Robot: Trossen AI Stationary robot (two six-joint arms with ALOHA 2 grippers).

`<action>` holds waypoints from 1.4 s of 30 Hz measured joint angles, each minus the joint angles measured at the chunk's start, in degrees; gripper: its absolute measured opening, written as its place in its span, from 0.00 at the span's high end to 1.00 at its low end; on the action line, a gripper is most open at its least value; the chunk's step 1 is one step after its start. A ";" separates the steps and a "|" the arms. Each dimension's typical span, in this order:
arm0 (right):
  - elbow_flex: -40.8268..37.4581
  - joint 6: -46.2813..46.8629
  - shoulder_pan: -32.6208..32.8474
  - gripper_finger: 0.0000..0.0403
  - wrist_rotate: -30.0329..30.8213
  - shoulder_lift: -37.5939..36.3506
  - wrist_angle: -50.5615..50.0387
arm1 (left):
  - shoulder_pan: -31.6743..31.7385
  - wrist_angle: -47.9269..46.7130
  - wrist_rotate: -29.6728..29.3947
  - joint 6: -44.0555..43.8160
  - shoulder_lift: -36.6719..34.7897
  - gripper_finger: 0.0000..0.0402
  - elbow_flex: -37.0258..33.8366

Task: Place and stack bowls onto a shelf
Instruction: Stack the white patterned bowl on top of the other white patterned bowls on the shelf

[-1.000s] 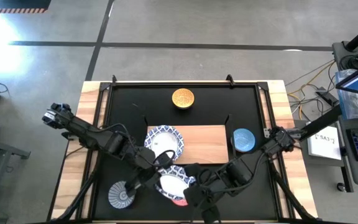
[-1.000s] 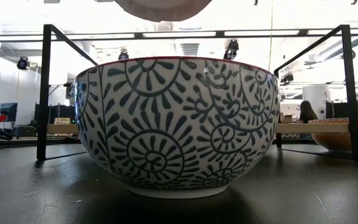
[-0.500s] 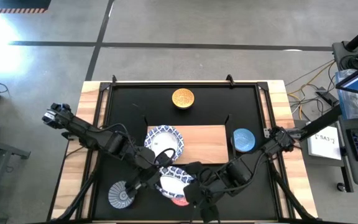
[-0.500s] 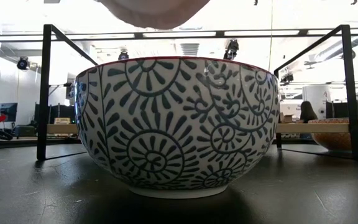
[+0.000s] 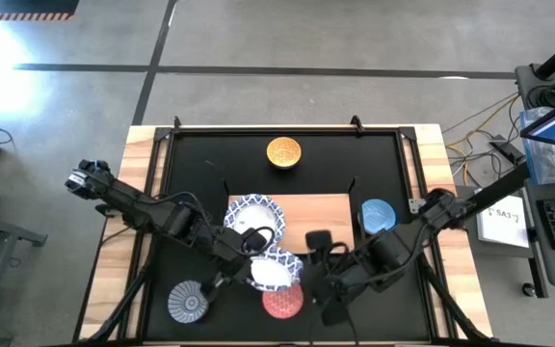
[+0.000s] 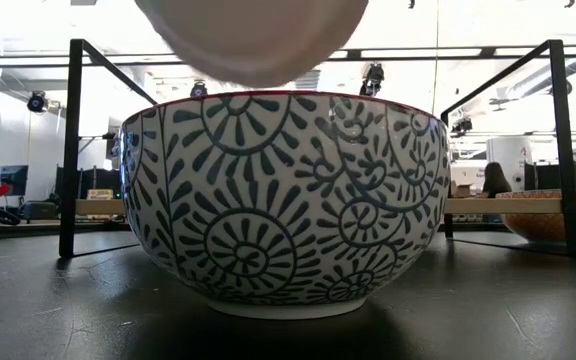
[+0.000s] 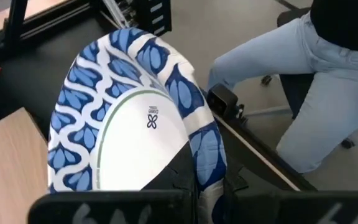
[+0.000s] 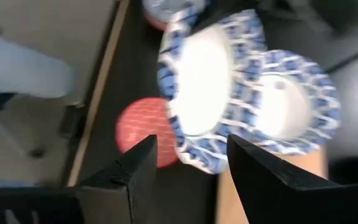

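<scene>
Blue-and-white bowl (image 5: 272,271) pinched by the left gripper (image 5: 251,258) at six o'clock of the shelf (image 5: 316,222); right gripper (image 5: 318,253) spread, empty.

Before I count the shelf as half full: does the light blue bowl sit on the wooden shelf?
No, the light blue bowl rests on the black tabletop beside the shelf.

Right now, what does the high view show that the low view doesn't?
High only: the blue-and-white bowl on the shelf, the red patterned bowl, the grey ribbed bowl, and both grippers, left gripper and right gripper. Low only: a person seated in the background. Both: the light blue bowl, the lifted blue-and-white bowl and the orange-yellow bowl.
</scene>
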 joint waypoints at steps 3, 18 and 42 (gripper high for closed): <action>-0.02 1.63 -0.19 0.54 4.17 -1.27 -2.43 | 0.04 -1.10 -4.87 0.03 0.00 1.00 0.00; -0.37 14.61 -0.19 0.59 5.02 -1.54 -12.11 | 4.87 -4.66 -29.85 -13.88 -0.04 1.00 -5.27; -0.37 14.61 -0.19 0.61 5.02 -1.54 -12.32 | 5.69 -5.59 -23.50 -16.84 -0.04 0.74 -10.95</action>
